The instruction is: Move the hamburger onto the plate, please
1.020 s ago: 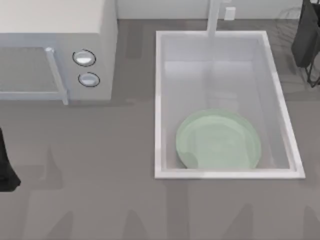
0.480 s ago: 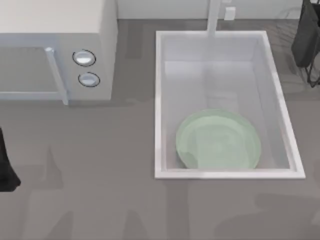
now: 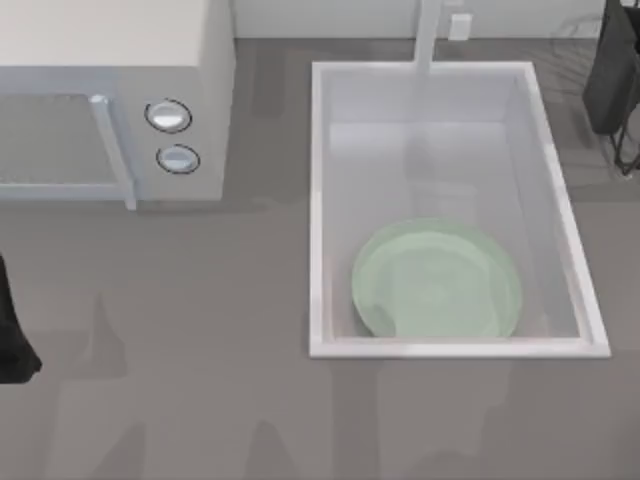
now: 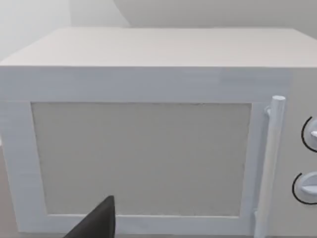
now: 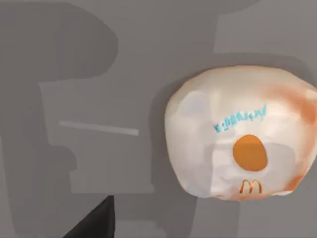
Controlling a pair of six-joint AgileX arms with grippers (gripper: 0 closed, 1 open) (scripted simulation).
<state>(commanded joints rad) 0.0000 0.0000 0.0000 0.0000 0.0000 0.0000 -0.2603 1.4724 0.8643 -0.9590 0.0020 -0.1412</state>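
The small round tan-and-white wrapped hamburger (image 5: pixel 242 133), with an orange dot and blue writing on its paper, lies on the bare grey worktop (image 5: pixel 124 64), seen from the right wrist camera above it. One edge of it is cut off. A dark tip of the right end effector (image 5: pixel 94 222) pokes in, well apart from the hamburger; I cannot tell if it is open or closed. The big round pale mint-green plate (image 3: pixel 437 280) sits inside the white sink (image 3: pixel 318 200), near its front wall. The left end effector (image 4: pixel 96 223) faces the white microwave (image 4: pixel 148 148); its state is hidden too.
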